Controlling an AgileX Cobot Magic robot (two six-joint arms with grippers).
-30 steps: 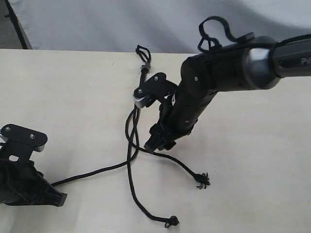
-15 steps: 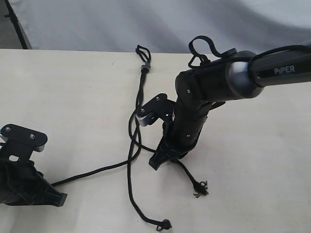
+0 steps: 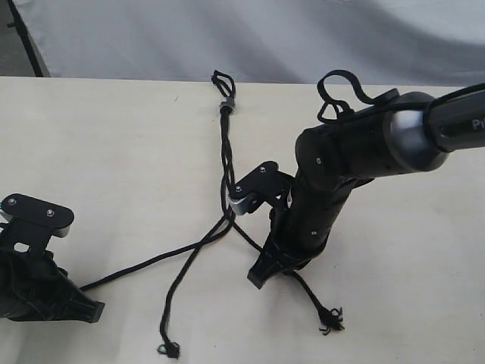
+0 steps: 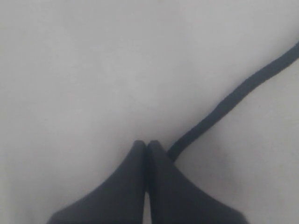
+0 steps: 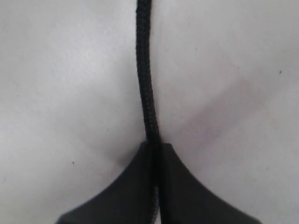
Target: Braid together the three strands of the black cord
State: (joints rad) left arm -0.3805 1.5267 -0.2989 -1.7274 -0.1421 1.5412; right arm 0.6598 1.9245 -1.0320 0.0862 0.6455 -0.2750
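Observation:
The black cord lies on the pale table [image 3: 114,152], with its short loop [image 3: 220,79] and grey band [image 3: 226,105] at the far side. Below the band the three strands run together, then fan out. One strand [image 3: 151,265] runs straight to my left gripper [image 3: 89,303] [image 4: 146,142], which is shut; this strand [image 4: 233,95] vanishes under one finger. The middle strand [image 3: 182,288] lies loose and ends in a knotted tip [image 3: 168,350]. My right gripper [image 3: 258,279] [image 5: 155,145] is shut on the third strand [image 5: 145,70], whose frayed tip [image 3: 331,320] trails past it.
A glossy cable loop [image 3: 337,83] arches over the right arm's wrist. The right wrist camera bracket [image 3: 258,188] hangs close over the strands. A grey cloth backdrop [image 3: 227,30] rises behind the table's far edge.
My right gripper has shut on the right strand and moved nearer and to the right with it. The middle strand's loose end has swung left. The left gripper has stayed still.

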